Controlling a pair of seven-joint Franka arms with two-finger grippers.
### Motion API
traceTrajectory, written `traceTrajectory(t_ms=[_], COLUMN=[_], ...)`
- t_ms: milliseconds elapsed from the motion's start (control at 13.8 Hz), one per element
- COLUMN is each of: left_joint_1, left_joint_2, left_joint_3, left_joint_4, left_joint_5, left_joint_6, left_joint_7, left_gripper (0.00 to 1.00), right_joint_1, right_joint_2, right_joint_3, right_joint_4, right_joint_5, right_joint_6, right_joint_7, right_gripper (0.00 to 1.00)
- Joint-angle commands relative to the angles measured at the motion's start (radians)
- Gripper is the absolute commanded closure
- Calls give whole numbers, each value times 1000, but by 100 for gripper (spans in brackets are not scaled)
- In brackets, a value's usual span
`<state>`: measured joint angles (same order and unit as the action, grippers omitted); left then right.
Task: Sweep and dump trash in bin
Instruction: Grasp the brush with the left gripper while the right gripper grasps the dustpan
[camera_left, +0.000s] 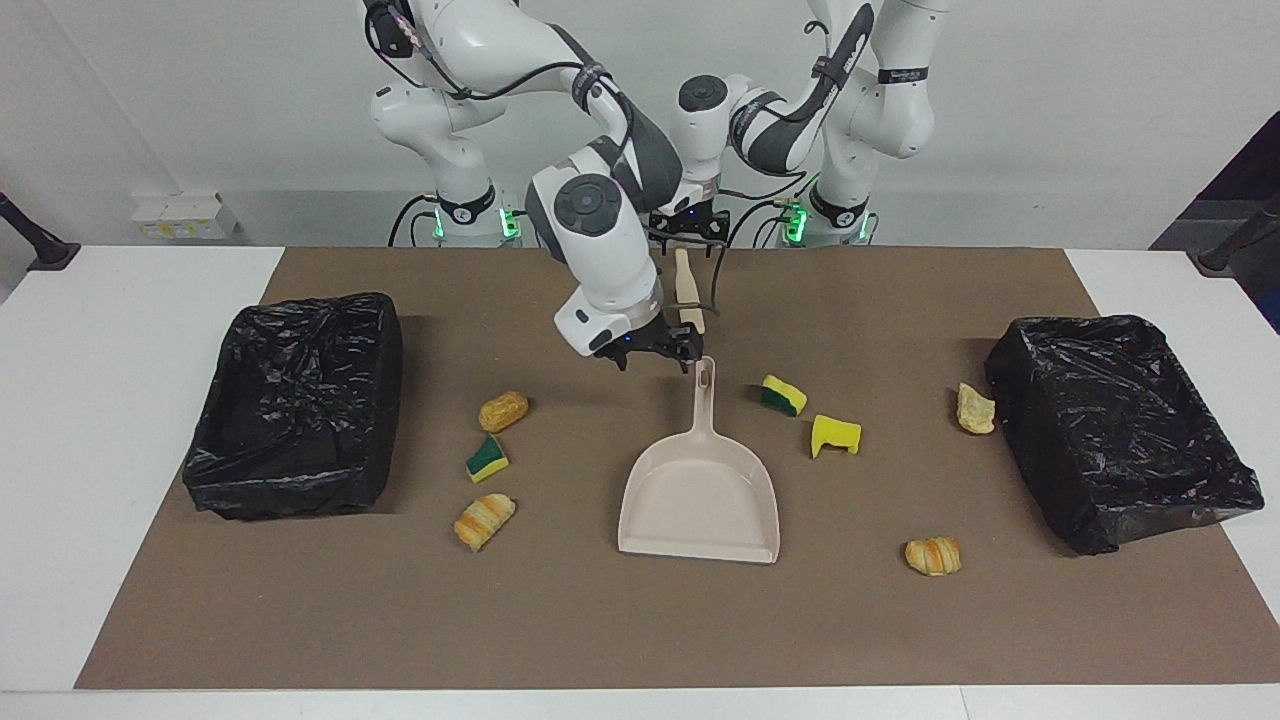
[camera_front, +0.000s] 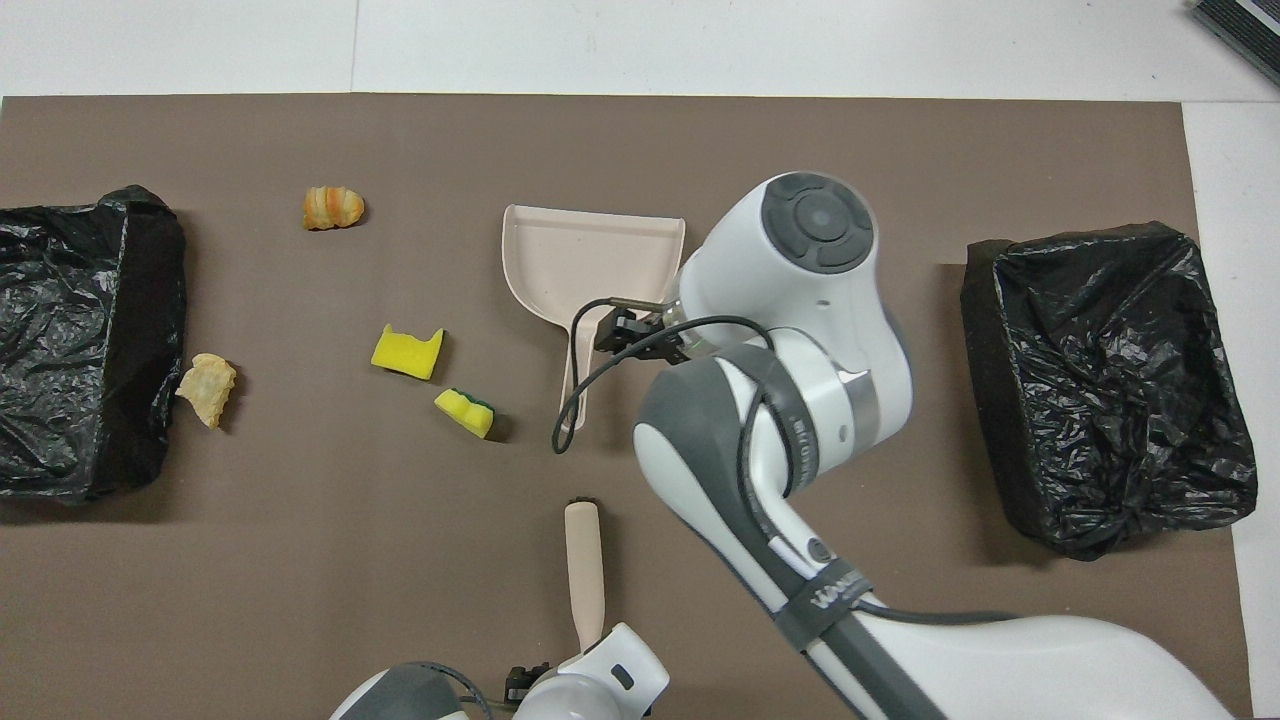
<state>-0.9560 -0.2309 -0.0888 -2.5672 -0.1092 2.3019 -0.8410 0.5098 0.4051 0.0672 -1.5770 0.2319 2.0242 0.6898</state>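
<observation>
Several trash scraps lie on the brown mat: a bread roll (camera_left: 503, 410), a green-faced sponge chunk (camera_left: 487, 458) and a croissant piece (camera_left: 484, 520) toward the right arm's end, and sponge chunks (camera_left: 784, 394) (camera_left: 835, 434) and bread pieces (camera_left: 975, 408) (camera_left: 932, 555) toward the left arm's end. The beige dustpan (camera_left: 700, 490) lies mid-mat, handle toward the robots. My right gripper (camera_left: 652, 352) hangs open well above that handle's end. The beige brush (camera_left: 684, 280) lies nearer the robots; my left gripper (camera_left: 690, 232) is down at its handle tip. A black-lined bin (camera_left: 295, 400) stands at the right arm's end.
A second black-lined bin (camera_left: 1120, 425) stands at the left arm's end, with one bread piece right beside it. In the overhead view my right arm (camera_front: 800, 330) covers the scraps at its own end and part of the dustpan (camera_front: 590, 260).
</observation>
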Motion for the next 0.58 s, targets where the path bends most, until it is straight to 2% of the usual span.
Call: traceTrajectory(t_ms=[0,145,217,506], left_joint_1=[-23,-23,-21,22], left_joint_2=[-8,-11,-11,-16], left_joint_3=[17,17,17,24], left_joint_4=[1,-2,2,7], left_joint_5=[-9,-9,-9,-7], left_joint_6=[-1,-24,-62,-134], left_joint_7=[-9,0,5,6], left_gripper=[47,79,99,100], right_joint_1=[71,99,110,102], right_joint_2=[72,98,106,116], right_joint_3=[-7,-6,-4,-3], right_joint_4=[34,41,41,43], right_joint_5=[-31,-84,-113,-163], right_joint_6=[63,79,79,74], right_joint_7=[91,96,94,86], right_gripper=[0,0,0,3])
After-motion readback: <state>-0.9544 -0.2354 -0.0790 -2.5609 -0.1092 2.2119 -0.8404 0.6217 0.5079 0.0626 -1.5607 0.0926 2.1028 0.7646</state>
